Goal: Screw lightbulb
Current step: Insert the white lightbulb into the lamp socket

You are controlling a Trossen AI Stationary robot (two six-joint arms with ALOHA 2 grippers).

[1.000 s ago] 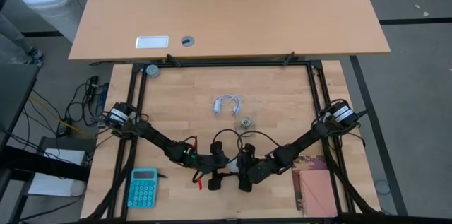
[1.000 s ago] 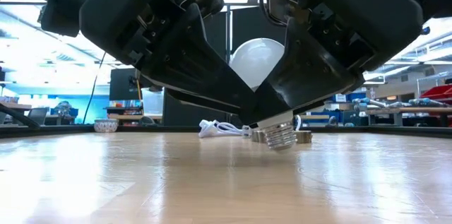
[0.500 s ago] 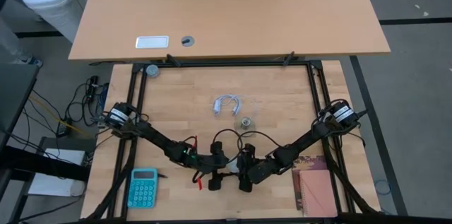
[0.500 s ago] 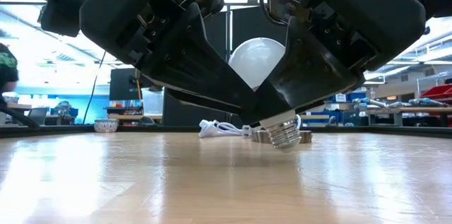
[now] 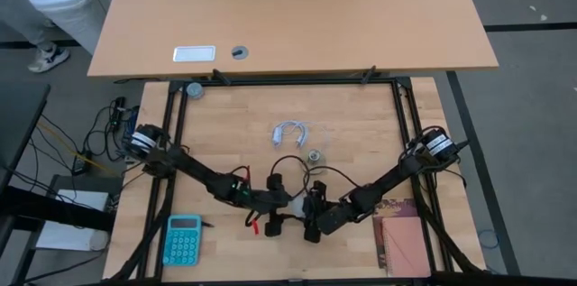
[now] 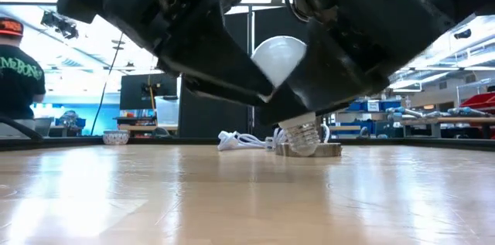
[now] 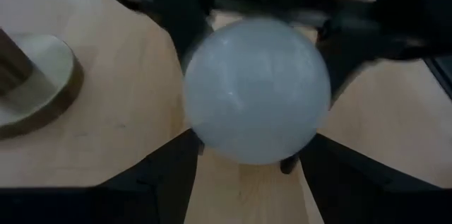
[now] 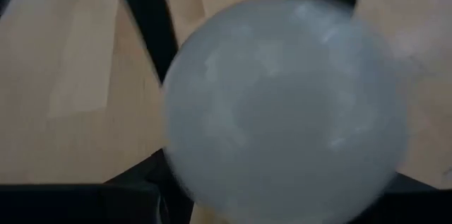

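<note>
The white lightbulb (image 6: 280, 58) hangs tilted just above the table near its front middle, its greyish screw base (image 6: 303, 133) pointing down. My left gripper (image 5: 285, 203) and my right gripper (image 5: 312, 210) meet at the bulb from either side, both shut on its globe (image 7: 258, 90) (image 8: 286, 104). The round flat socket disc (image 5: 314, 156) lies flat on the table a little beyond the bulb; in the low view it (image 6: 309, 150) shows right behind the screw base. A coiled white cable (image 5: 291, 133) lies farther back. My left gripper pinches the globe's sides (image 7: 201, 136) between its two fingers (image 7: 162, 178), slanting down from the table's left. The bulb is lifted clear, tilted, with its base down. My right gripper pinches the globe (image 8: 180, 160) between its two fingers (image 8: 131, 185), slanting down from the table's right.
A turquoise calculator (image 5: 183, 239) lies at the near left and a reddish pad (image 5: 403, 236) at the near right. A second, larger desk (image 5: 288, 15) stands beyond the far edge. A person (image 6: 19, 75) stands in the room behind.
My left gripper has risen a little and gone toward the table's far edge. The lightbulb has lifted with it: its screw base, earlier almost on the table, now hangs higher, in front of the socket disc.
</note>
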